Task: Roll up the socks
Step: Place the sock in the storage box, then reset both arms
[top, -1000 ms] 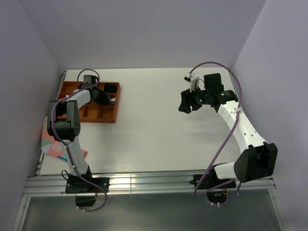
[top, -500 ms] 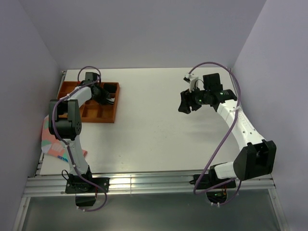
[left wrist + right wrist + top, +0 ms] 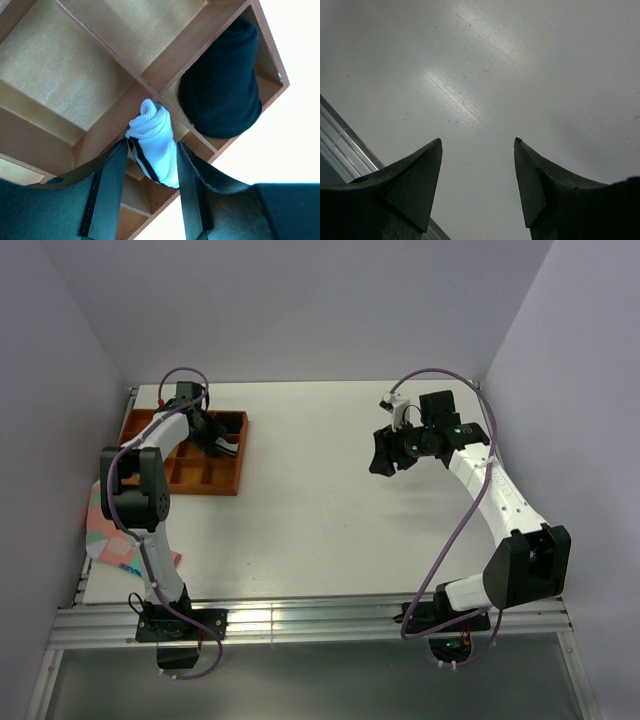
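The socks show best in the left wrist view. A rolled white sock (image 3: pixel 152 145) with black stripes rests against a divider of the orange wooden tray (image 3: pixel 75 65). It sits between the fingers of my left gripper (image 3: pixel 152 150), which stand spread on either side of it, a sliver of wood showing beside the left finger. The rolled black sock (image 3: pixel 220 95) fills the corner compartment beside it. From above, my left gripper (image 3: pixel 213 433) hangs over the tray (image 3: pixel 185 475) near the black sock (image 3: pixel 232 423). My right gripper (image 3: pixel 385 455) hovers open over bare table, nothing between its fingertips (image 3: pixel 432 150).
A pink fabric piece with teal patches (image 3: pixel 105 535) lies at the table's left edge, partly behind the left arm. The tray has several other compartments. A metal rail (image 3: pixel 300 620) runs along the near edge by the arm bases.
My left gripper's wrist has shifted slightly toward the back of the tray and its jaws have spread wider around the white sock. The right arm has barely moved.
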`<state>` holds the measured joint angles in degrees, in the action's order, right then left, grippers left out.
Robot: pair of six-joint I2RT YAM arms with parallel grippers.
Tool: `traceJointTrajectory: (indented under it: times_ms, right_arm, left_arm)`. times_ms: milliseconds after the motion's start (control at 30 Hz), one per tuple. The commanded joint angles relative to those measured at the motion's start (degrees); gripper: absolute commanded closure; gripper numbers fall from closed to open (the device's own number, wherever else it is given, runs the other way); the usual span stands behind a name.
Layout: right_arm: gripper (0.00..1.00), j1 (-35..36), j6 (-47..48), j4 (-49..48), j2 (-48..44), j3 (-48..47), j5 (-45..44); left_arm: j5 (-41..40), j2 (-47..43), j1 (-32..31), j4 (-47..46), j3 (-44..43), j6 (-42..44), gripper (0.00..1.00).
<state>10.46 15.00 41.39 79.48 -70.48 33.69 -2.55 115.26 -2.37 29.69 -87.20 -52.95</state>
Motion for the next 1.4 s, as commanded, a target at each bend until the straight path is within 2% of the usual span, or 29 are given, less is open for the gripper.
traceJointTrajectory:
  times_ms: [0, 100, 333, 433, 567, 733, 867, 967, 1067, 1367]
  right_arm:
    - [0.33, -0.4, 0.8, 0.3, -0.2, -3.0, 0.7]
    - [0.33, -0.4, 0.6, 0.3, -0.1, -3.1, 0.3]
    - [0.32, -0.4, -0.3, -2.2, -2.6, -1.4, -1.6]
    - [0.30, -0.7, -1.4, -4.6, -5.4, 0.0, -2.5]
    - [0.28, -1.1, -2.3, -5.5, -7.8, 0.8, -1.4]
    - [0.22, -2.0, -3.3, -8.3, -13.3, 4.6, -2.0]
    - [0.20, -2.5, -3.8, -10.6, -17.2, 7.2, -3.2]
    - [0.19, -2.6, -4.0, -10.5, -19.3, 8.2, -3.5]
    - [0.18, -2.6, -4.4, -11.2, -20.7, 9.4, -3.1]
    - [0.16, -2.6, -5.0, -11.3, -20.9, 9.7, -3.3]
  left_arm:
    - [-2.4, -5.1, -0.4, 1.2, -0.9, 1.9, 0.50]
    - [-2.9, -7.5, -0.8, 1.7, -0.2, 1.7, 0.43]
    - [-3.4, -15.8, -4.4, -0.4, 0.9, 3.6, 0.43]
    - [-2.7, -20.6, -9.5, -3.0, 1.9, 6.3, 0.43]
    - [-4.0, -25.8, -21.7, -6.7, 3.4, 9.4, 0.42]
    - [-2.7, -32.4, -29.5, -14.6, 9.9, 9.3, 0.42]
    - [-5.6, -35.5, -38.0, -19.0, 14.5, 14.2, 0.42]
    - [-6.2, -36.6, -41.4, -21.5, 18.5, 15.2, 0.42]
    - [-4.7, -37.3, -42.3, -23.9, 20.8, 15.4, 0.42]
    - [-4.5, -37.7, -43.7, -23.4, 19.9, 16.6, 0.42]
